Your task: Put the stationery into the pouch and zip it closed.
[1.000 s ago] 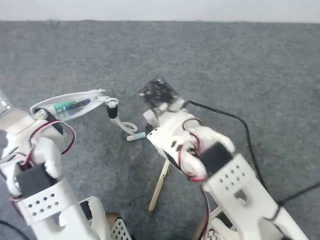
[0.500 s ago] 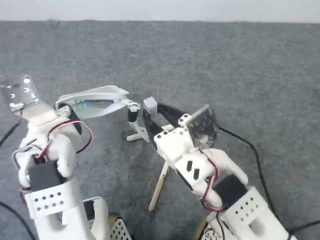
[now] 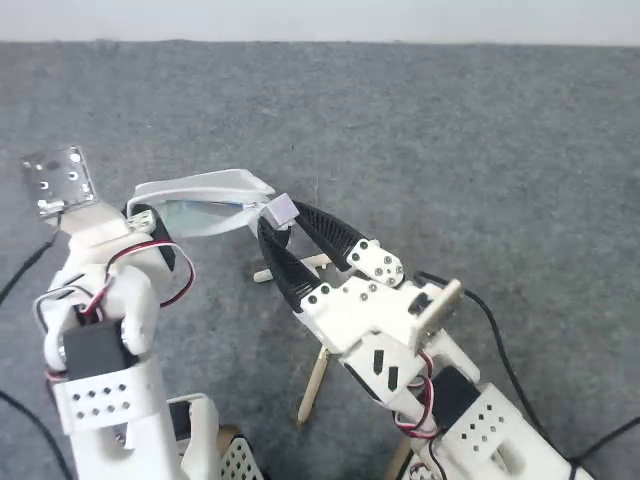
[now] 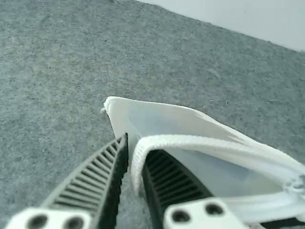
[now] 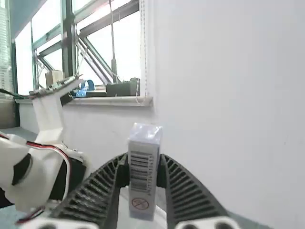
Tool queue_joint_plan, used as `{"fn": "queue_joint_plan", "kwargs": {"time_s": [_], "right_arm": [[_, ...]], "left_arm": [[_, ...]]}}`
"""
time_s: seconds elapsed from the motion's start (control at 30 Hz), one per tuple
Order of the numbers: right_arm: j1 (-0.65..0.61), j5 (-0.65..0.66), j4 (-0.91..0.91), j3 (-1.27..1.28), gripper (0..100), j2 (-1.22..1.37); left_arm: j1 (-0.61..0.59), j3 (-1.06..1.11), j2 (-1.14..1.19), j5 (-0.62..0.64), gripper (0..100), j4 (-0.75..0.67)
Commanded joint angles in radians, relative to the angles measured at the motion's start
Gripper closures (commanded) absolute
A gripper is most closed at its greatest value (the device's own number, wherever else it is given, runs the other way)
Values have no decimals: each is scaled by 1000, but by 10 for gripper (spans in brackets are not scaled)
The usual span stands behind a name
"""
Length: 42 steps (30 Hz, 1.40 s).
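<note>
Now our right gripper (image 3: 280, 217), pinching the eraser (image 3: 281, 208), sits newly raised beside the pouch (image 3: 205, 195) our left gripper (image 4: 132, 149) pinches, so insertion comes next.

The pouch (image 3: 205, 190) is milky white. The eraser (image 3: 280, 210) is pale lilac with black barcode stripes. The carpet (image 3: 500, 150) is speckled grey.

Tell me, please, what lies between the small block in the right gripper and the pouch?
Nothing: in the high view the block in the right gripper sits right at the pouch's open end, no carpet showing between.
</note>
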Motion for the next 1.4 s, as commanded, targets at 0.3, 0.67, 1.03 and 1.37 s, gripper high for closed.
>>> {"fn": "queue_joint_plan", "kwargs": {"time_s": [0.3,0.67,1.03,1.37], "right_arm": [[-7,-6,-460,-98,991,446],[-4,-5,-690,-287,992,903],[-10,117,-881,-341,992,1168],[-10,129,-957,-252,992,1043]], "left_arm": [[2,-12,-9,-6,989,-6],[0,-10,-9,-6,989,-6],[-2,-8,-9,-6,989,-6],[-2,-8,-9,-6,989,-6]]}}
